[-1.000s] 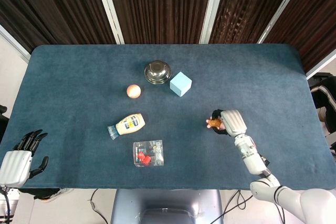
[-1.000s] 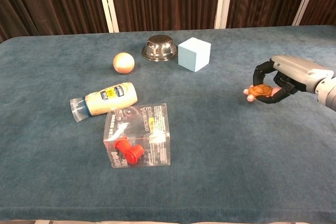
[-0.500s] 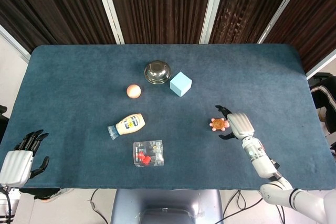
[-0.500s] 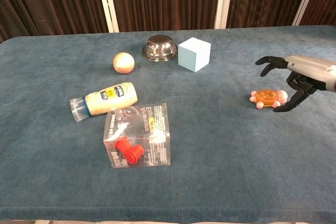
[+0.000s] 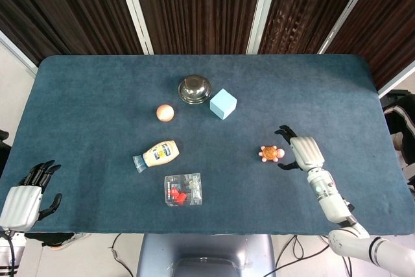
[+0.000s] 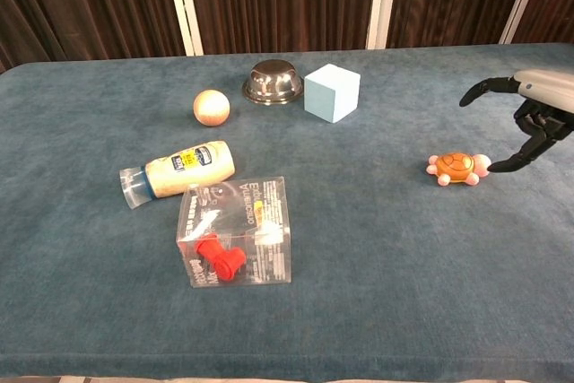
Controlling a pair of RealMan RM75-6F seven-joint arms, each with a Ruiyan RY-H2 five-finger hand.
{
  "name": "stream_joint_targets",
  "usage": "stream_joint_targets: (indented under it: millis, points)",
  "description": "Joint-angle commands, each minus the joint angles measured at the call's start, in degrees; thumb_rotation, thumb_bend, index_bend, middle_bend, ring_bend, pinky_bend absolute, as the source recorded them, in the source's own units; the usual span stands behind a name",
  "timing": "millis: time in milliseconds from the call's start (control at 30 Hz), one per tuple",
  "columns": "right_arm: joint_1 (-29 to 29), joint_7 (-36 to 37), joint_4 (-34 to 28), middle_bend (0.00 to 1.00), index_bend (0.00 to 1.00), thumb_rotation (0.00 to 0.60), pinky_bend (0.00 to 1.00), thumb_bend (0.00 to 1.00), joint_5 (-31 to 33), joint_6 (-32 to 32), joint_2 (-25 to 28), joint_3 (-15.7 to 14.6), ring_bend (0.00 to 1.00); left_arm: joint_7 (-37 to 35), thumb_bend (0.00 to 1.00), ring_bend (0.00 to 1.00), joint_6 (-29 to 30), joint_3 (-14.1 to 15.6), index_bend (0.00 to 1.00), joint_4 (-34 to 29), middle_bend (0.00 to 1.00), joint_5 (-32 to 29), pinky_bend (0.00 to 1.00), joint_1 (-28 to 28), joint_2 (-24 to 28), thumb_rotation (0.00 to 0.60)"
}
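Chest view has the right hand [image 6: 529,123] fingers spread, holding nothing, just beside the toy turtle [image 6: 457,168] sitting on the blue table [image 6: 377,266], so looks like the letting-go bit is already done.

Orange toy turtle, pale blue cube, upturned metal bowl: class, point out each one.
Orange toy turtle [image 6: 457,167], chest view, on its shell.
Pale blue cube [image 6: 332,93], chest view, on its front face.
Upturned metal bowl [image 5: 195,89], head view, on its domed base.
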Motion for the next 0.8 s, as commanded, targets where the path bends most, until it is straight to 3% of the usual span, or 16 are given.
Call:
stream_joint_targets:
  millis: [33, 433, 567, 633, 800]
  points:
    - [1.01, 2.41, 3.76, 0.27, 0.39, 0.600, 0.86, 0.03, -0.21, -1.46, -2.52, 0.21, 0.90, 0.08, 0.38, 0.12, -0.08, 0.01, 0.18, 0.00, 0.12, -0.07, 0.37, -0.02, 0.00, 0.600]
    - [3.40, 6.15, 12.89, 0.31, 0.47, 0.600, 0.89, 0.03, -1.57, -4.86, -9.55, -0.63, 0.92, -0.19, 0.38, 0.12, 0.00, -0.02, 0.18, 0.16, 0.12, -0.17, 0.37, 0.03, -0.02, 0.600]
    - [3.57, 7.72, 15.69, 0.37, 0.54, 0.600, 0.91, 0.03, -2.46, -4.19, -11.90, -0.77, 0.94, -0.29, 0.38, 0.12, 0.07, -0.05, 0.18, 0.20, 0.12, -0.23, 0.37, 0.07, -0.01, 0.600]
    - [3.55, 8.78, 16.79, 0.41, 0.58, 0.600, 0.92, 0.10, -3.09, -3.78, -12.62, -0.96, 0.95, -0.35, 0.38, 0.12, 0.11, -0.06, 0.18, 0.22, 0.12, -0.26, 0.37, 0.09, -0.03, 0.600]
    - [3.29, 11.24, 19.79, 0.57, 0.75, 0.600, 0.95, 0.60, -4.88, -1.78, -14.37, -1.38, 0.98, -0.33, 0.38, 0.12, 0.07, -0.07, 0.18, 0.24, 0.12, -0.28, 0.37, 0.06, -0.05, 0.600]
